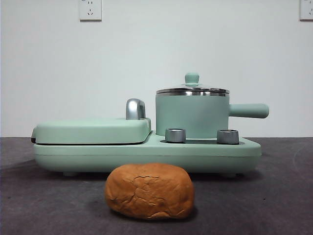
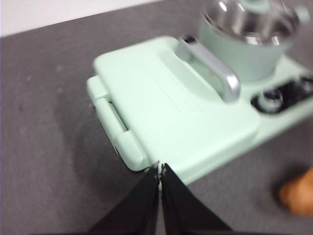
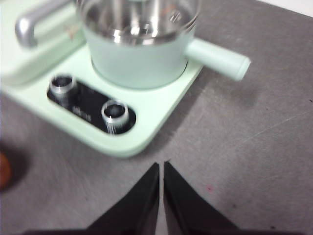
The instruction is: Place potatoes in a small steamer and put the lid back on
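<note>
- We see a mint-green cooking appliance [image 1: 146, 152] spanning the grey table [image 1: 39, 205], its long axis running from 9 o'clock to 3 o'clock across the front view.
- On its 9 o'clock half lies the flat hinged cover [image 1: 93, 129], shut, with a steel handle [image 1: 135, 108] rising at its inner end.
- On the 3 o'clock half stands the small steamer [image 1: 192, 116], upright, its straight side handle [image 1: 248, 110] pointing level towards 3 o'clock.
- The lid [image 1: 192, 90] sits on the steamer's steel rim, green knob [image 1: 191, 78] up at 12 o'clock; through the glass in the wrist views we make out only shiny steel inside, too blurred to tell any contents.
- The potato [image 1: 149, 190] lies on the table at 6 o'clock of the appliance, near it but apart, long axis again 9 to 3 o'clock, cracked skin facing us.
- Two steel dials [image 1: 175, 135] stand on the base in front of the steamer.
- The left gripper [image 2: 159, 169] hangs clear of the appliance, jaws pressed together and holding nothing.
- The right gripper [image 3: 161, 166] hangs over bare table beside the dial corner, jaws likewise closed and empty.
- Two wall sockets [image 1: 90, 9] sit high on the white wall.
</note>
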